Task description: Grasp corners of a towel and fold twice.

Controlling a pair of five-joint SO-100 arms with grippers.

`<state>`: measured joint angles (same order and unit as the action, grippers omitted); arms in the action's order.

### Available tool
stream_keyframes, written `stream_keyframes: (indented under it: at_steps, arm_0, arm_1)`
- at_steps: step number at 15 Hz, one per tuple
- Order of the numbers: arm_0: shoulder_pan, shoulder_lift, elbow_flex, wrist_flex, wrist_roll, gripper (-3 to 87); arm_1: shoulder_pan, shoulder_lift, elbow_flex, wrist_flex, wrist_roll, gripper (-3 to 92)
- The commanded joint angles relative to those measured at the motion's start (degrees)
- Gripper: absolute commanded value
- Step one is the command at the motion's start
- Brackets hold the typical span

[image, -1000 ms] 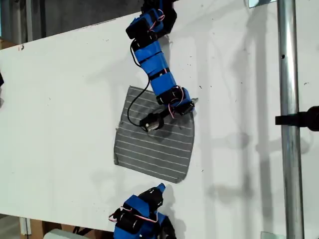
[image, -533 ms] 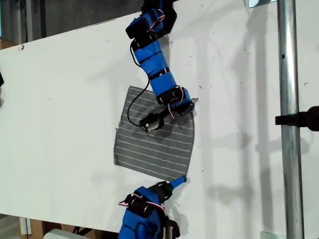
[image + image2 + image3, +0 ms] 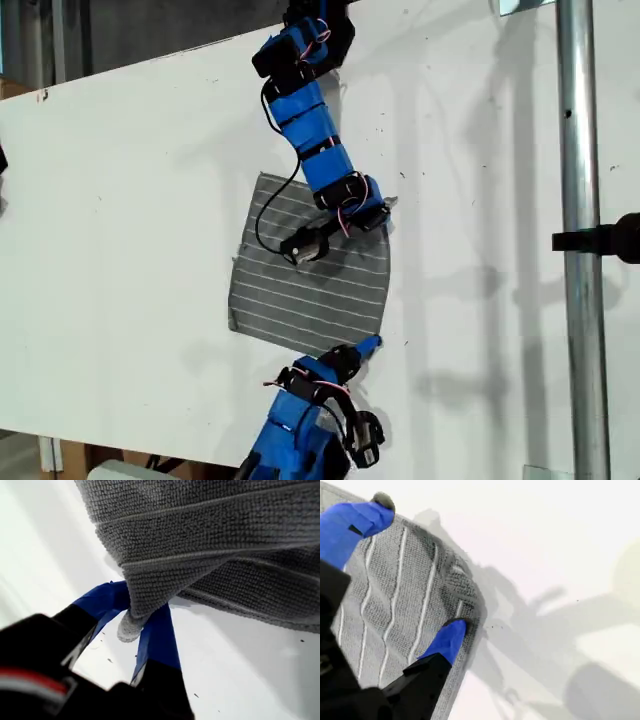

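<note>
The grey striped towel [image 3: 310,285] lies flat on the white table [image 3: 130,200], near the middle of the exterior view. My first gripper [image 3: 385,207] reaches down from the exterior view's top. It is shut on the towel's upper right corner [image 3: 129,625], which bunches between the blue fingers [image 3: 157,635], and the cloth [image 3: 210,530] is lifted there. My second gripper [image 3: 365,347] comes up from the exterior view's bottom to the towel's lower right corner. It stands open, one blue fingertip [image 3: 447,640] on the cloth [image 3: 395,595] near its edge and the other [image 3: 355,520] farther along.
A vertical metal pole [image 3: 580,240] with a black clamp [image 3: 610,238] stands at the exterior view's right. The table's edges run along the exterior view's top left and bottom left. A black cable [image 3: 262,220] loops from the first arm over the towel.
My second arm has risen from the exterior view's bottom edge, and its tip now reaches the towel's lower right corner. The first arm and the towel have not moved.
</note>
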<state>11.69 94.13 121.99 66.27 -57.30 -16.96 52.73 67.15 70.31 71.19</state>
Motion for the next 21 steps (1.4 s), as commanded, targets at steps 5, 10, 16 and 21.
stream_keyframes:
  at_steps: [5,10,16,21]
  arm_0:
    - [-3.2,-12.7,-7.1,3.3,-3.3,7.9]
    - [-3.3,-0.9,-7.3,9.2,-1.8,-2.8]
    - [9.6,19.8,-13.8,16.2,7.2,-2.9]
    - [-12.6,21.0,-9.7,14.6,10.0,-2.9]
  arm_1:
    - [1.0,2.1,0.7,-1.6,-0.2,-0.2]
    - [0.5,3.3,0.9,-1.8,-0.4,-0.2]
    - [-9.8,12.9,-6.3,-8.4,-6.5,-0.2]
    - [4.7,27.7,10.1,4.2,-6.0,-0.2]
